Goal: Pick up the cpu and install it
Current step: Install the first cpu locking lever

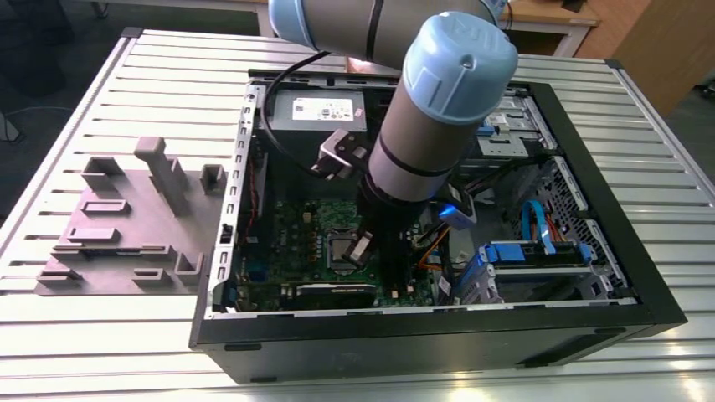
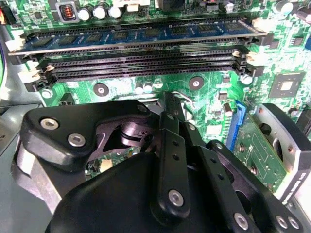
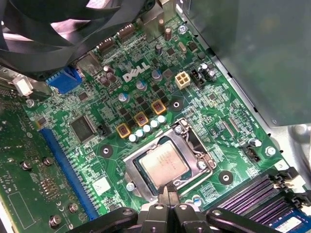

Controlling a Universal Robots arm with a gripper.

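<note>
- Seating the cpu [image 3: 163, 164] was judged to be the step in hand: the chip lay flat inside the socket frame [image 3: 137, 177] on the motherboard [image 3: 121, 97], its metal top facing up and its edges parallel to the frame.
- The gripper [image 3: 168, 190] stood low over the socket in the first wrist view, with its fingertips drawn narrow and nearly together at the chip's near edge. Nothing was seen clamped between them. Whether they touched the chip could not be told.
- In the exterior view, the arm [image 1: 424, 134] reached down into the open case [image 1: 447, 335]. The socket lay at about 9 o'clock from the lower end of the arm. The grey power supply box [image 1: 313, 109] lay at 12 o'clock from the socket.
- A good installation called for the chip to rest level, with an even gap on all four sides. Any tilt or raised corner would have been a reason to release pressure rather than press harder.
- Force was best kept vertical and light, since the socket contacts beneath bend easily.
- Clearance was tight. The memory slots [image 2: 146, 63] ran close to the gripper body in the second wrist view, so sideways travel needed to be kept small.
</note>
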